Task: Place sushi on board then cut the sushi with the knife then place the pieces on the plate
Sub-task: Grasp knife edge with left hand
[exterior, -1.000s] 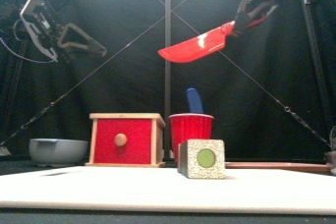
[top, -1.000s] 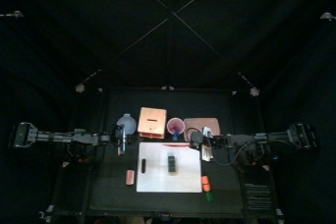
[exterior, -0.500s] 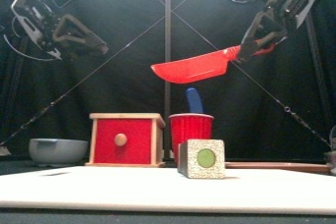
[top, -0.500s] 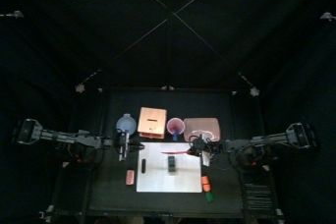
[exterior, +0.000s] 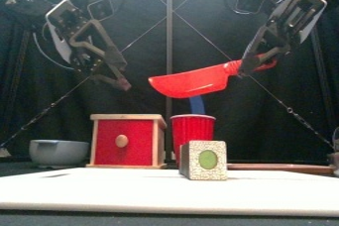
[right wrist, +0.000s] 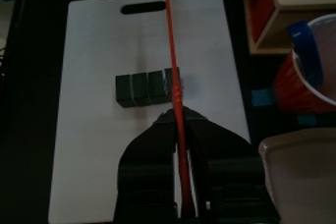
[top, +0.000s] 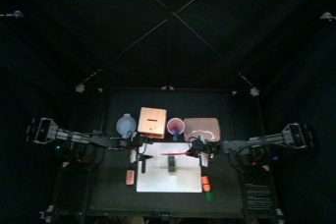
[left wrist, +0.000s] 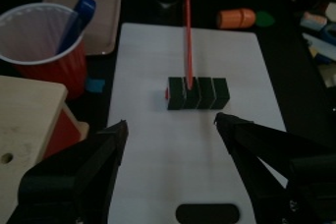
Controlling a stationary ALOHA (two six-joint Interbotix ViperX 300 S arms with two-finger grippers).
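Two grippers we log above the white board (left wrist: pixel 151 61): left gripper (left wrist: pixel 171 128), jaws spread wide, holding nothing, raised at the board's left side; sushi roll (left wrist: pixel 198 92), blocks together, lying mid-board; red knife (exterior: pixel 192 81), blade raised over the roll; right gripper (exterior: pixel 251 64), jaws closed on its handle. Pink tray (top: pixel 201 128), behind the board's right end.

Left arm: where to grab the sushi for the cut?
Probably come in at a slant with the left gripper and pinch the sushi by its two end faces: it lies flat on the board, a short row of blocks, and the knife lines up between the ends.
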